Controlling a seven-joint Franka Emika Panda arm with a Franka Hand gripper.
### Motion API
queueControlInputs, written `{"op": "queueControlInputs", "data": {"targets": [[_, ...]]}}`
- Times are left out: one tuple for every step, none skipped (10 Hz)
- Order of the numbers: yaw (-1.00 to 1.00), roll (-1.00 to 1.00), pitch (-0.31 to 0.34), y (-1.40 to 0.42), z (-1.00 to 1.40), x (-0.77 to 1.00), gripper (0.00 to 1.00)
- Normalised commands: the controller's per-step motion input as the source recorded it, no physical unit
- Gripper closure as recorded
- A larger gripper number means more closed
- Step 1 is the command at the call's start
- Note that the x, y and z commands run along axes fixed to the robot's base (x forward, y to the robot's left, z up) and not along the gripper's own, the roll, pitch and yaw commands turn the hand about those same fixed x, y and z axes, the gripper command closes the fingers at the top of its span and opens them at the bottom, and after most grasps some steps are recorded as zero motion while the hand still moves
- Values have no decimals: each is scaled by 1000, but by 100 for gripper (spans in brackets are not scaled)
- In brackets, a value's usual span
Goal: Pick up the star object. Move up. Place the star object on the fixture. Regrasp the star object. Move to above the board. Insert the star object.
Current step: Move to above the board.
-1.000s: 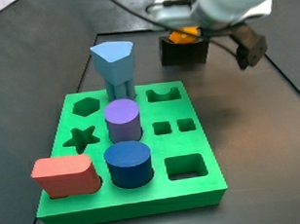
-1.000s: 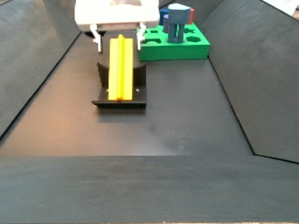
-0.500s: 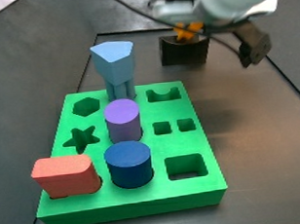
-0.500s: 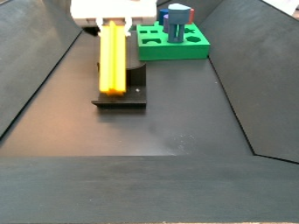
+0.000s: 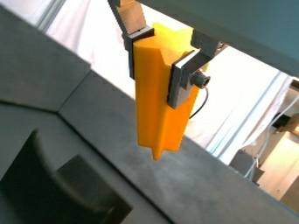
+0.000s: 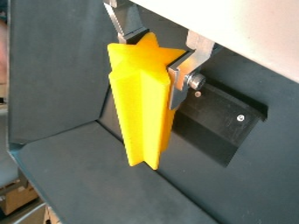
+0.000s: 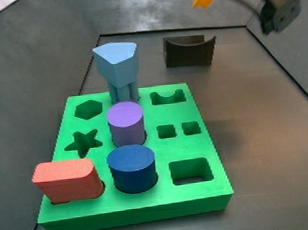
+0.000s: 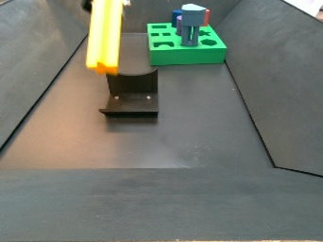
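We see bare dark floor up front, the fixture (image 8: 130, 95) beyond it, the gripper (image 6: 149, 54) high above clamping the star object (image 8: 105, 36), green board (image 8: 186, 47) farther back, sloped dark walls around.

In both side views the picture's edge cuts off the pincer (image 5: 162, 54) and the star object's (image 8: 105, 36) upper end.

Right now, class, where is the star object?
The star object hangs tilted in the air, clamped in the end effector, above the fixture and clear of the board in a side view.
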Motion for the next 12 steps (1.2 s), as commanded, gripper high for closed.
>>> {"op": "queueControlInputs", "data": {"targets": [[111,24,326,-17,1000,207,100],[186,1,301,-19,1000,199,100],[235,-12,269,-22,1000,191,100],[277,-22,212,-28,1000,183,100],[292,-17,164,-32,1000,179,100],[295,-15,134,-37,1000,177,100],[281,-11,79,-43,854,149,100],[256,-9,38,-39,604,107,100],[226,-5,8,-33,421,84,100],[204,-1,-13,-32,303,72,100],[38,-1000,-22,-995,113,-1000,100],[36,-1000,-37,-981,109,-1000,100]]}}
